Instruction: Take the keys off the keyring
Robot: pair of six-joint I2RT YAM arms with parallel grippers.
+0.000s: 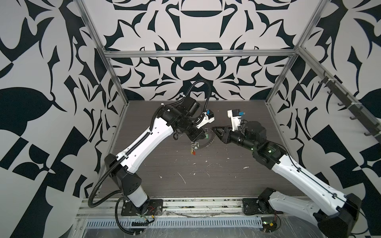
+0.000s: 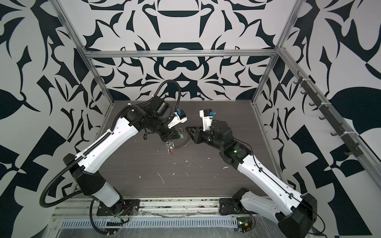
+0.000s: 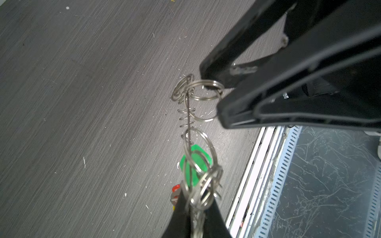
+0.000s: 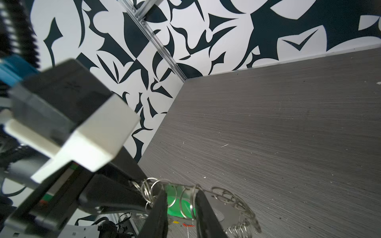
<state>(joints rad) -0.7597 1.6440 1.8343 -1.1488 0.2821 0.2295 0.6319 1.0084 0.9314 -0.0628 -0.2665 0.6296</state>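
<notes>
1. The keyring (image 4: pixel 226 208), a flat grey disc fringed with wire loops (image 4: pixel 224 196), is being held off the table, over its middle, between the left gripper (image 3: pixel 195 208) and the right gripper (image 4: pixel 181 192); in the left wrist view it is being seen edge-on (image 3: pixel 188 117)
2. The keys (image 1: pixel 193 147) are being carried in a hanging bunch under the left gripper, with red and yellow tags (image 1: pixel 193 153) at the bottom of the bunch; a green tag (image 3: pixel 195 162) is being carried on the loops nearer the right gripper
3. The keyring's rim is being clamped by the left gripper, whose jaws are closed on it, with loops and keys bunched between the fingers
4. The right gripper is being presented from the opposite side with its jaws standing apart; loops and the green tag are being framed in the gap, one loop touching a fingertip (image 3: pixel 210 74), and whether anything is being pinched cannot be told
5. The grey table (image 1: pixel 226 181) below is being shown strewn with white scraps (image 1: pixel 181 177)
</notes>
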